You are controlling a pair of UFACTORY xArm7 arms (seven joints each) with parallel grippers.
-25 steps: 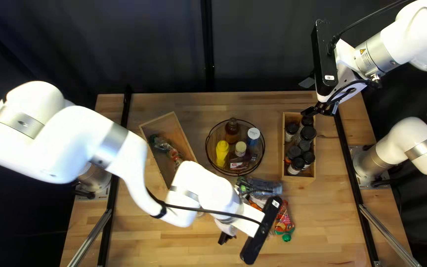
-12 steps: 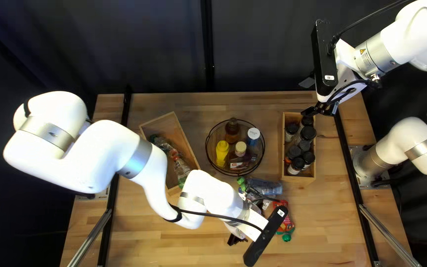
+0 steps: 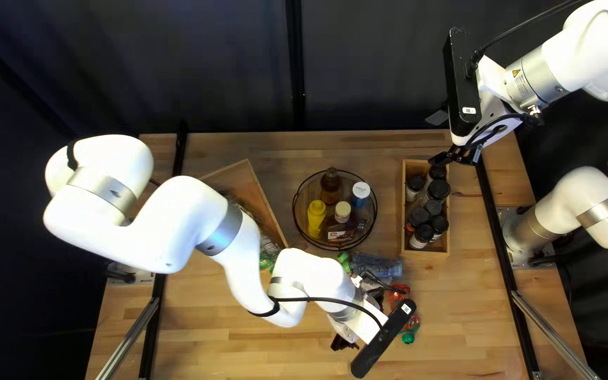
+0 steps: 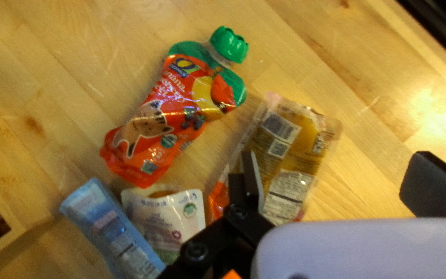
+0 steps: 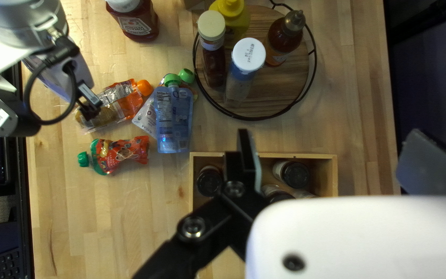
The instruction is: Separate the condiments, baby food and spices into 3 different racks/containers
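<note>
In the top left view my left gripper [image 3: 344, 343] is low over the near table; my right gripper [image 3: 452, 156] hangs by the spice box [image 3: 425, 255]. In its wrist view the left gripper [image 4: 343, 181] is open, one finger over a yellow-brown pouch [image 4: 305, 134]. Around it lie a red pouch with green cap [image 4: 161, 121], a white pouch [image 4: 169, 214] and a blue pouch [image 4: 112, 232]. The right gripper [image 5: 336, 163] is open above dark-lidded spice jars [image 5: 291, 174]. Pouches in the left wooden box [image 3: 251, 176] are partly hidden by my left arm.
A round wire-rimmed rack [image 3: 302, 229] holds a yellow bottle [image 3: 316, 218], a brown bottle [image 3: 330, 184] and other condiments. A red sauce bottle [image 5: 138, 23] stands outside the rack in the right wrist view, close to my left arm.
My left arm has shifted to the right across the near table, uncovering and then covering parts of the left box and pouches. My right arm has stayed still.
</note>
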